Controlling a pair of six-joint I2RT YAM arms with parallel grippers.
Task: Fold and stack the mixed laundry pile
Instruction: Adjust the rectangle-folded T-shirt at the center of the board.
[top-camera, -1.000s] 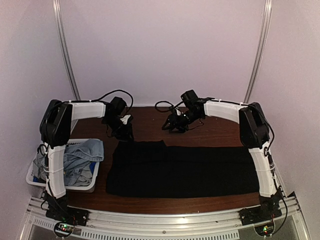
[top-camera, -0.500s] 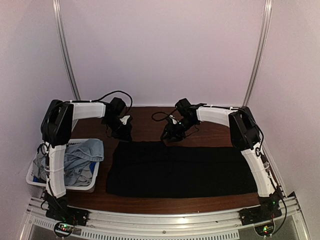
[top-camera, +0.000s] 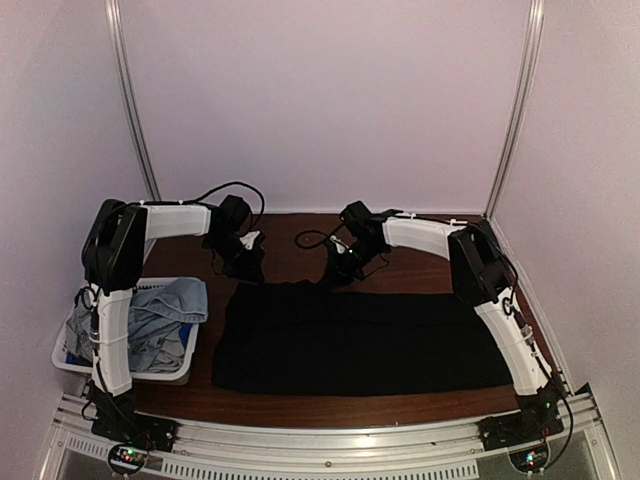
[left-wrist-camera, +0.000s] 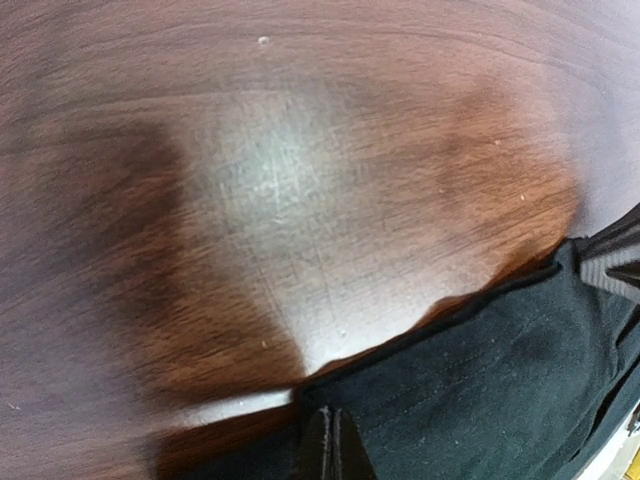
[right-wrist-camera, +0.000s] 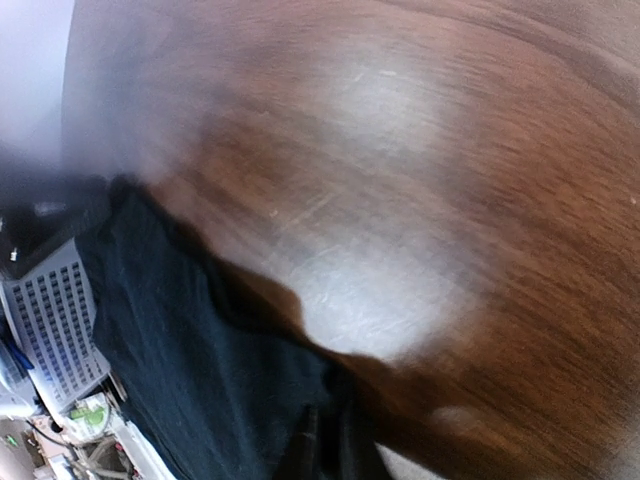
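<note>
A large black shirt (top-camera: 360, 335) from the mixed laundry pile lies spread flat across the table. My left gripper (top-camera: 247, 268) sits at its far left corner. In the left wrist view its jaws (left-wrist-camera: 333, 418) are pressed together on the shirt's hemmed corner (left-wrist-camera: 480, 380). My right gripper (top-camera: 335, 275) is down on the far edge, near the middle. The right wrist view is blurred, but its jaws (right-wrist-camera: 326, 425) are nearly together with black cloth (right-wrist-camera: 200, 350) between them. A light-blue denim piece (top-camera: 165, 305) lies in the basket.
A white slatted basket (top-camera: 68, 358) stands at the near left, beside the left arm's base, and also shows in the right wrist view (right-wrist-camera: 55, 320). Bare brown table (top-camera: 440, 270) runs behind the shirt to the back wall. Side walls close in the table.
My right arm swung left and down onto the shirt's far edge and its jaws narrowed. My left gripper closed on the far left corner without moving away.
</note>
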